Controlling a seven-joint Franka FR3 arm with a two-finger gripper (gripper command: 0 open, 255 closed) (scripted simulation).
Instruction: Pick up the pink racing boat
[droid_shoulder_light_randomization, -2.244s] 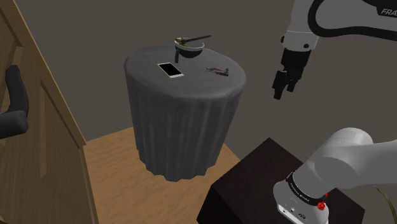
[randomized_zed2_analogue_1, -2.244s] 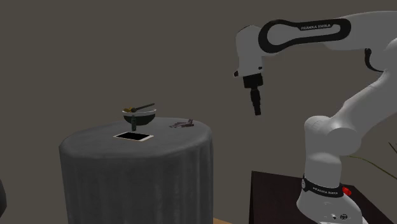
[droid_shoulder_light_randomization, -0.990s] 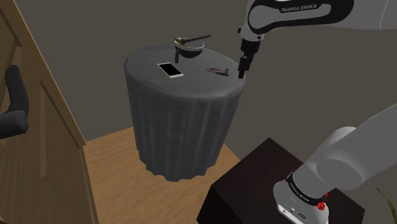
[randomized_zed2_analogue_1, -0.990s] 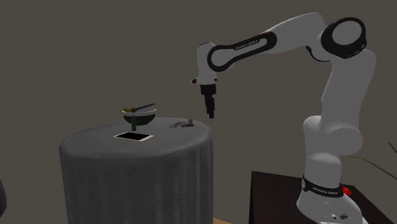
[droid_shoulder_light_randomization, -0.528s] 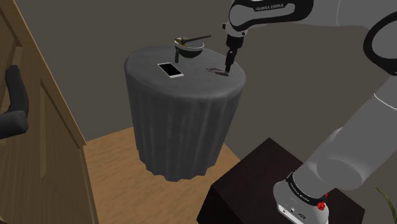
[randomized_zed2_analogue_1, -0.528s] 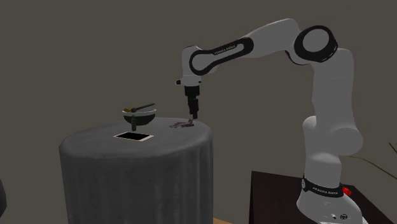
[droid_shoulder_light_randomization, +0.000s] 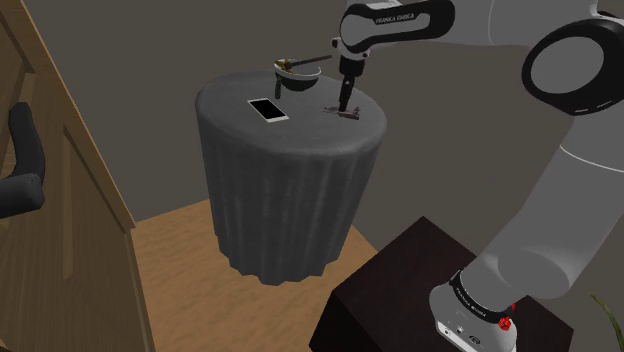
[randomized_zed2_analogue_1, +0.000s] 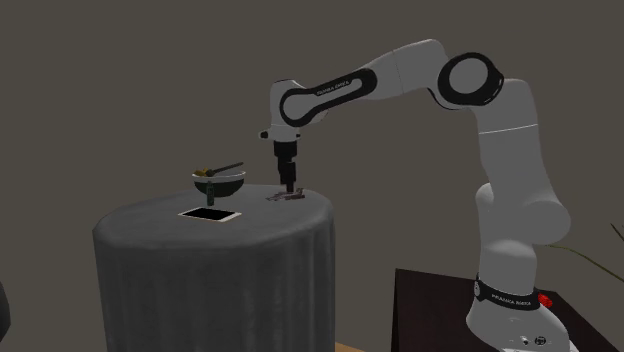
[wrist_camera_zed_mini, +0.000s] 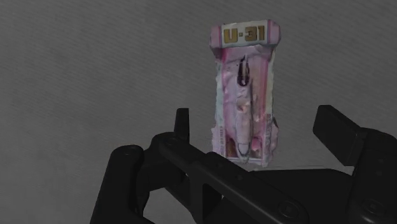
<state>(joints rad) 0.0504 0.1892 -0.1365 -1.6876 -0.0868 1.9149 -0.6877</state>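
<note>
The pink racing boat (wrist_camera_zed_mini: 245, 95) is a small pink-and-white toy with "U-31" on its end. It lies flat on the dark grey cloth of a round table (droid_shoulder_light_randomization: 300, 140), close to the edge nearest the arm. In the shoulder view the boat (droid_shoulder_light_randomization: 340, 112) looks small and dark. My gripper (wrist_camera_zed_mini: 261, 137) points straight down just above it. The fingers (wrist_camera_zed_mini: 182, 124) stand apart, open, one on each side of the boat's near end, without touching it. In the second exterior view the gripper (randomized_zed2_analogue_1: 291, 189) hangs right over the boat (randomized_zed2_analogue_1: 285, 197).
A white-framed phone (droid_shoulder_light_randomization: 268, 109) lies flat mid-table. A dark bowl (droid_shoulder_light_randomization: 298, 72) with a spoon handle sticking out sits at the far edge. A wooden panel (droid_shoulder_light_randomization: 60, 200) stands at the shoulder view's left, and the dark stand (droid_shoulder_light_randomization: 400, 290) is beside the table.
The arm has swung from beside the stand to over the table and lowered. The gripper now hangs just above the boat. Nothing on the table has moved.
</note>
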